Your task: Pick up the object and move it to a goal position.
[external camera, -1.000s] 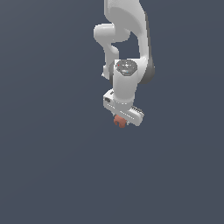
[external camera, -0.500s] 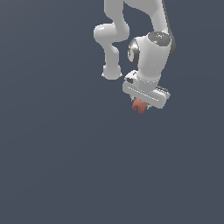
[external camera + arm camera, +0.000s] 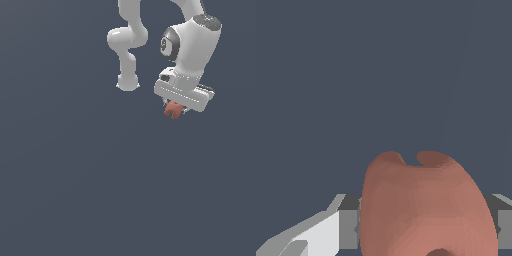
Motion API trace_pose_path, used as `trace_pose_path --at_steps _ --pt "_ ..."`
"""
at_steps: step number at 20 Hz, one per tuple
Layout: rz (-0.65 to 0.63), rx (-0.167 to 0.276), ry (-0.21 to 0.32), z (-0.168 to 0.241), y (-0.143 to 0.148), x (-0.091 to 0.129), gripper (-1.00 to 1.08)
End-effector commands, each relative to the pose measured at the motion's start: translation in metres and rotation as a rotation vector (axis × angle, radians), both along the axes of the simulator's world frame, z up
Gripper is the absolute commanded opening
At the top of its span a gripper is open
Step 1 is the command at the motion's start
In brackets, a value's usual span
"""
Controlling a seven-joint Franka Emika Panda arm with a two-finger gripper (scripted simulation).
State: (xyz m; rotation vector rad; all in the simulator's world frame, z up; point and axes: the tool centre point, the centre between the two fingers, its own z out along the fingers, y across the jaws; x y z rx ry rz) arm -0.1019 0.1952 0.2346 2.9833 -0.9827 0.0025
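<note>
1. Since a second ago, when the arm hung nearer the middle of the exterior view with the piece under it, the gripper (image 3: 176, 107) has swung toward the exterior view's right and sits a little higher in that view, carrying the object (image 3: 173, 110) along.
2. Because the reddish-brown piece has travelled with the hand across all three moments, I judge the grasp to be firm and the carry phase under way, with the pick-up already done.
3. In the wrist view the object (image 3: 423, 205) fills the space between the two fingers (image 3: 346, 222), which press against its sides, so the pincer is closed on it; its notch faces away from the camera.
4. From the exterior view the piece hangs just below the white hand, apart from any surface, against plain grey.
5. No goal marker shows in either view, so how far remains cannot be told.
6. No containers appear in either picture, and nothing else lies in view.
</note>
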Motion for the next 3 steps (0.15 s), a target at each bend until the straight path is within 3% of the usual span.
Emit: trace_pose_path --at_steps 1,3 --pt "-0.002 0.000 0.001 0.0040 0.0056 -0.0020 -1.00" --pt "-0.002 0.000 0.001 0.0047 0.0070 -0.0021 -1.00"
